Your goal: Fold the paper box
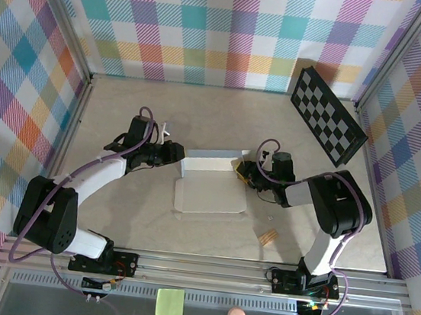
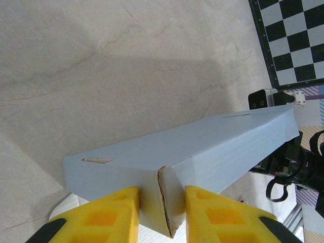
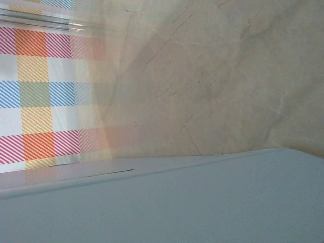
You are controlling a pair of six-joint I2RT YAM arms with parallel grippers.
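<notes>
Pastel plaid walls close in a beige marbled desk (image 1: 123, 116). Near its middle lies the pale grey-white thin cardboard paper box (image 1: 209, 196), half made: one panel lies flat on the desk, and a long raised section stands along that panel's upper edge. At the left end of the raised section, the left arm's yellow fingers (image 2: 114, 215) pinch the folded end between them, touching both faces. The right arm's fingers (image 1: 242, 171) sit at the right end, but I cannot tell whether they grip it or stand spread. The step in hand looks like squaring up the raised section so its ends can be closed. Next, I judge, the right end flap needs pressing in and tucking. The left pinch should be held firm so the thin card does not buckle.
</notes>
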